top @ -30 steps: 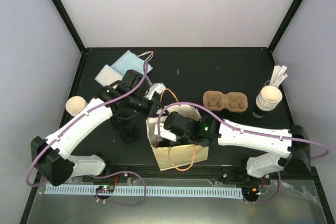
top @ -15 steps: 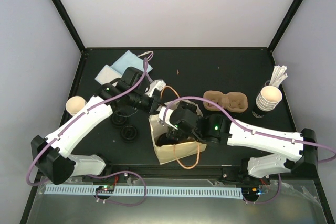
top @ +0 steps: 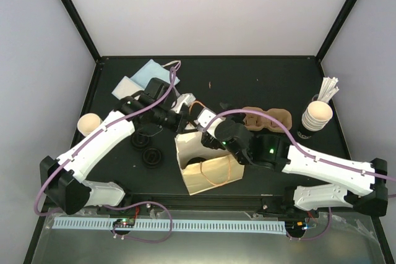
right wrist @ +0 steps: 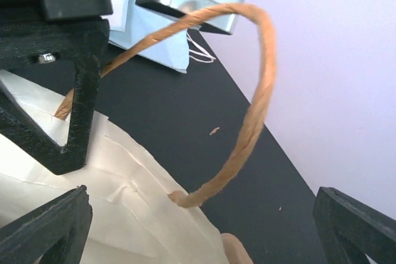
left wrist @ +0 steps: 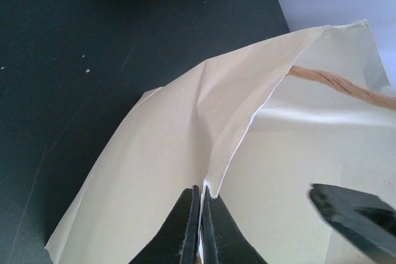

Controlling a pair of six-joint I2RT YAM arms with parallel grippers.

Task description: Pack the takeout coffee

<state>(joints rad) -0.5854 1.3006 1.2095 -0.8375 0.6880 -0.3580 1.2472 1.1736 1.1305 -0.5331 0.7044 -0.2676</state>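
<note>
The takeout coffee, a cup with a black lid, stands inside the paper bag, clear of both grippers. A cream paper bag (top: 207, 166) with twisted brown handles (right wrist: 260, 91) lies mouth-open at the middle front. My left gripper (top: 180, 127) is shut on the bag's far-left rim; in the left wrist view its fingertips (left wrist: 202, 199) pinch the paper edge of the bag (left wrist: 185, 128). My right gripper (top: 207, 129) hangs open over the bag's far rim with nothing between its fingers (right wrist: 43, 227), one handle loop arching in front of it.
A brown pulp two-cup carrier (top: 267, 119) sits behind the right arm. A stack of cups with white sticks (top: 317, 115) stands at the far right. Two black lids (top: 151, 156) lie left of the bag. Blue and white napkins (top: 148, 75) lie at the back left.
My right gripper has come up out of the bag and moved back and to the right. The bag has stayed at the middle front. My left gripper has kept its pinch on the rim.
</note>
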